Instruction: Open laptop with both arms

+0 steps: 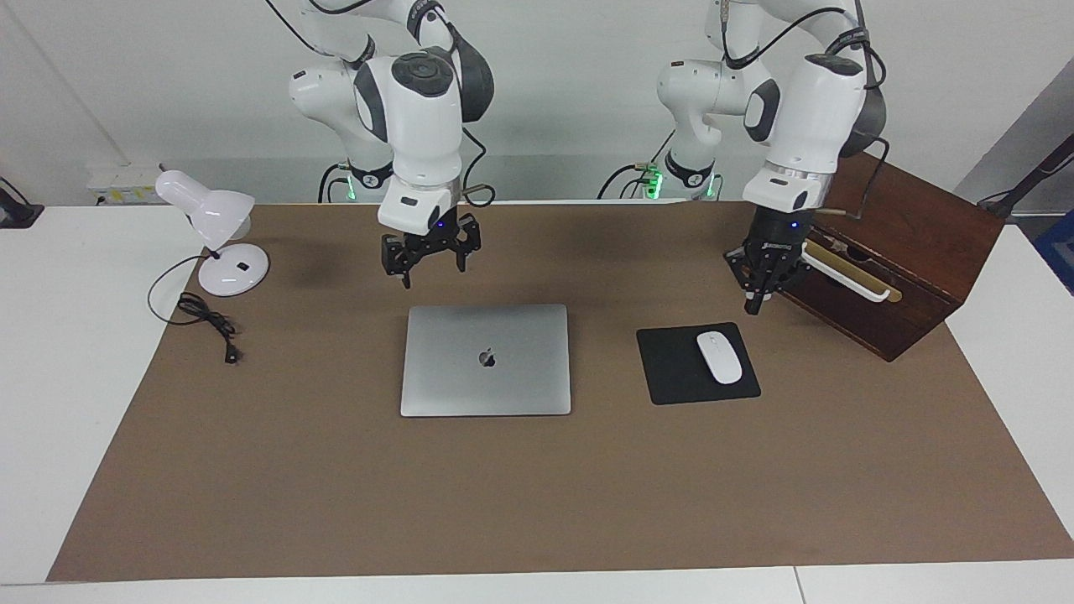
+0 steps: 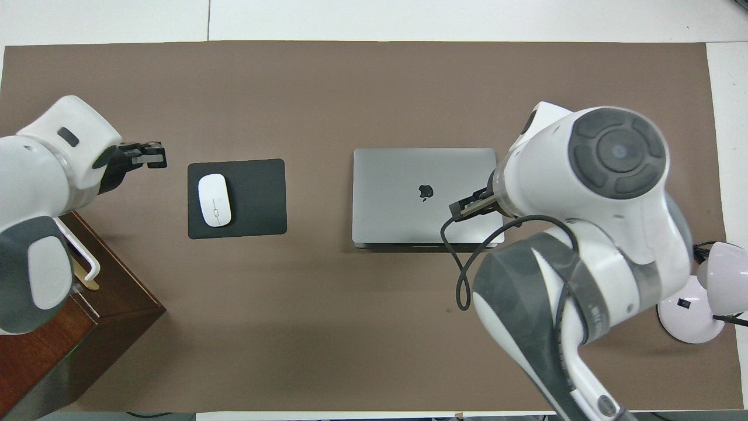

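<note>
Both my grippers are up and hold nothing: right gripper [image 1: 430, 252], fingers spread wide, moves well above the closed laptop [image 1: 486, 360], by its robot-side edge; left gripper [image 1: 762, 281], probably narrow, moves beside the mouse pad [image 1: 684, 369]. Still the approach; next I descend to the lid edge.

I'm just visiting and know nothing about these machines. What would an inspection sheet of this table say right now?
Surface: brown mat over a white table.
Job's things: thin silver-grey laptop, lid shut, flat on the mat.
Clutter: black mouse pad with white mouse beside the laptop; white desk lamp; dark wooden box.
Grippers: right gripper open, raised above the mat by the laptop's robot-side edge; left gripper raised in front of the box, clear of the mouse pad.
Cables: lamp's black cord loose on the mat; cables trail along both arms.
Surroundings: white wall, a blue object and a dark stand beyond the table.
</note>
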Available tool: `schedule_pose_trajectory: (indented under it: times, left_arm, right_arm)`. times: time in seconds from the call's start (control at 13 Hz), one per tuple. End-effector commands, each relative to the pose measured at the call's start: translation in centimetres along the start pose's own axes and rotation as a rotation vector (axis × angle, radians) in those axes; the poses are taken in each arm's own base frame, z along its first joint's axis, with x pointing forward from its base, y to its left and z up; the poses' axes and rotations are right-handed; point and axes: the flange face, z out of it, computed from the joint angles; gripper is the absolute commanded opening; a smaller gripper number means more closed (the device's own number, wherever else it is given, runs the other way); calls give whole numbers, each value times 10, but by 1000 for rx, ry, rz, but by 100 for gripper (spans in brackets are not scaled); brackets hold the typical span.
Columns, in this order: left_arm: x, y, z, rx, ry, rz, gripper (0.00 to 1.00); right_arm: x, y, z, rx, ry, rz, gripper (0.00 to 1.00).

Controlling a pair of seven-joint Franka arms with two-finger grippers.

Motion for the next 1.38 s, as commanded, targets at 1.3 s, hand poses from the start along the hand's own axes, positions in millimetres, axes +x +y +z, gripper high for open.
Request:
schedule_pose_trajectory:
  times: [1.3]
  left_arm:
    - [-198, 146, 122, -189, 210, 282, 0]
  right_arm:
    - [-61, -51, 106, -30, 1, -371, 100]
